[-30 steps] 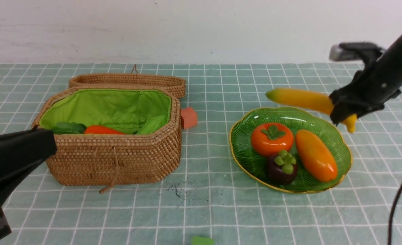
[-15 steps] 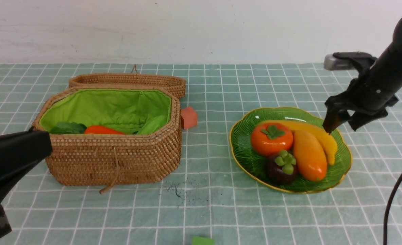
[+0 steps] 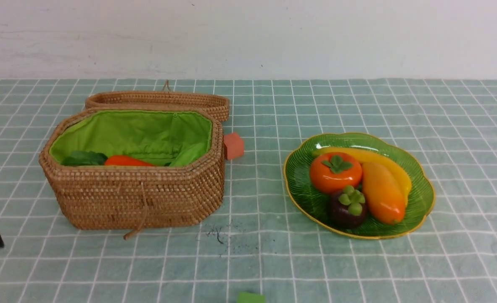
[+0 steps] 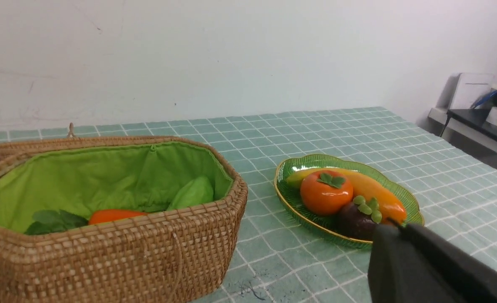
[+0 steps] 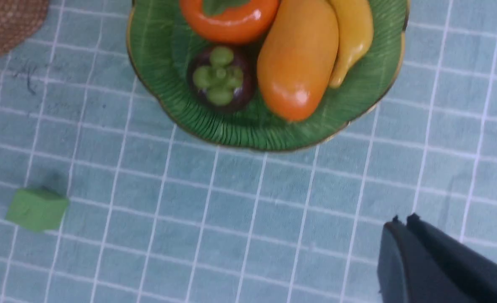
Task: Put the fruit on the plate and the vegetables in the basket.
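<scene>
Front view, left to right. Left gripper: only a dark scrap of the arm shows at the lower left edge; in the left wrist view its fingers lie pressed together, closed on nothing. Basket stands on the left half of the checked tablecloth, its lid folded back behind it and resting on the cloth. Inside, against the green lining: dark green leaves at the left, orange carrot beside them, light green cucumber leaning toward the right wall. Radish body not visible; cannot tell whether the leaves belong to it. Small red block sits on the cloth just beside the basket's right rear corner. Green block lies at the near edge of the cloth, well apart from both containers.

Plate on the right half. On it: persimmon at the left, mangosteen in front of it and touching it, mango to the right, banana curving along behind the persimmon and mango, touching the mango. All four fruits are within the rim.

Right gripper: dark blurred fragments at the right edge of the front view; in the right wrist view its fingers are closed together, empty, above bare cloth near the plate.
</scene>
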`<state>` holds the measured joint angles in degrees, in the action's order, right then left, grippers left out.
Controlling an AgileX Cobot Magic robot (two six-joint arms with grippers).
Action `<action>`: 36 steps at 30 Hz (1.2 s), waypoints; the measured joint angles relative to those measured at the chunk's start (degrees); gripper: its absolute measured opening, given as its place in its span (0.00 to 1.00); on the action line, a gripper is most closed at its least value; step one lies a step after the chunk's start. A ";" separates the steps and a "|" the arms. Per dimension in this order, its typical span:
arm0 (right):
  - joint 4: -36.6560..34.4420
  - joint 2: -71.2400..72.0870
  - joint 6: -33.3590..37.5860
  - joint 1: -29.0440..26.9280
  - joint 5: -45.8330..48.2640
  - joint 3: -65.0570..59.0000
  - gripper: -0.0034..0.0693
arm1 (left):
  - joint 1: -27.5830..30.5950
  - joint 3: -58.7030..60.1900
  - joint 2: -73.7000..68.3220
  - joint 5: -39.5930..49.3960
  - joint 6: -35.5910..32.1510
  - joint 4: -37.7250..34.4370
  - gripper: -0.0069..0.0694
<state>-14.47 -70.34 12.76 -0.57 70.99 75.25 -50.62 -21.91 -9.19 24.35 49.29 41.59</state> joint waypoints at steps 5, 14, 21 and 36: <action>0.44 18.59 -2.15 0.00 -3.90 -15.97 0.05 | 0.00 7.87 5.99 -6.95 0.00 5.30 0.07; 1.98 44.66 -11.34 0.00 -13.62 -36.94 0.06 | 0.00 11.25 6.67 -9.14 0.00 7.48 0.07; 4.38 53.55 -15.68 0.00 -28.56 -45.35 0.07 | 0.00 11.42 6.67 -5.26 0.00 7.55 0.07; 5.86 52.51 -15.89 0.00 -33.11 -48.80 0.12 | 0.00 11.54 6.67 4.52 0.00 7.49 0.08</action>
<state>-8.61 -17.82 -3.13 -0.57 37.89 26.45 -50.62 -10.38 -2.52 28.87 49.29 49.08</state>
